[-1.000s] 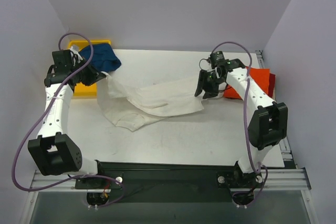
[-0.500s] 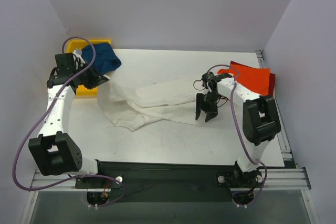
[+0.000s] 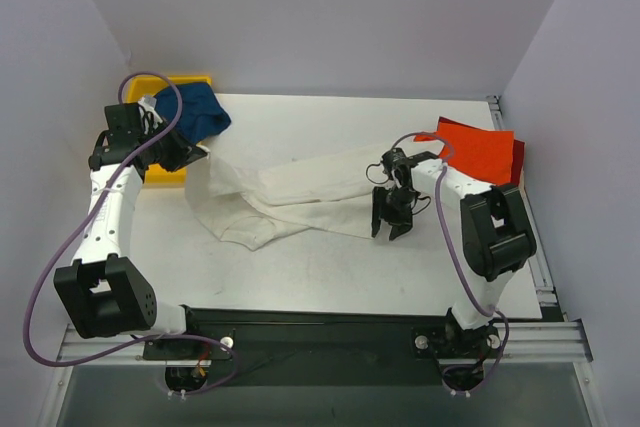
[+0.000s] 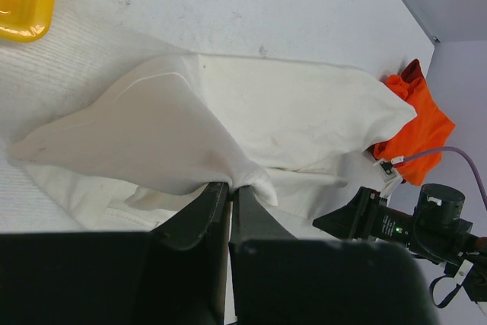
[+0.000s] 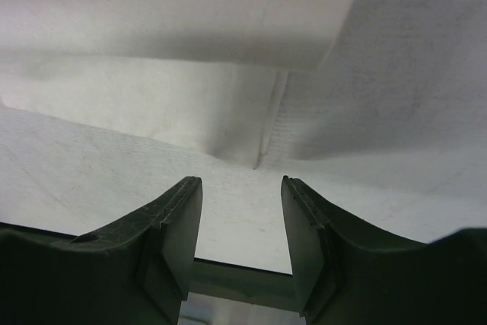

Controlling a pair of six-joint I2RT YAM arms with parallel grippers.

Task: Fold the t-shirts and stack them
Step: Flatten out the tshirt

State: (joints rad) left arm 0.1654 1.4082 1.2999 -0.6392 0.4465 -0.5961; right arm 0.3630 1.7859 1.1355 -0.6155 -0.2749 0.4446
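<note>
Cloth: off-white t-shirt [image 3: 290, 192] lies crumpled across the middle of the top view, in loose overlapping folds.
Hidden: its collar and sleeves cannot be told apart in the folds. The dark red t-shirt [image 3: 518, 155] shows only as a sliver at the right edge, under the orange-red t-shirt [image 3: 480, 147]. The dark blue t-shirt [image 3: 197, 112] is partly crossed by the left arm's cable.
Long axis: runs from centre left to centre right of the top view, dipping slightly toward the right end. The left end is lifted off the surface.
Left gripper [image 4: 230, 190]: clenched on a pinched fold of the off-white cloth, at centre left in the top view.
Right gripper [image 5: 240, 188]: jaws apart with nothing between them, pointing down at the shirt's lower right hem. Whether it touches the cloth cannot be told.
Bin: yellow bin [image 3: 190, 80] in the upper left, the blue shirt draped over its right rim, much of it behind the left arm.
Surface: white table [image 3: 330, 267], faintly scuffed.
Room: pale lilac walls on three sides.
</note>
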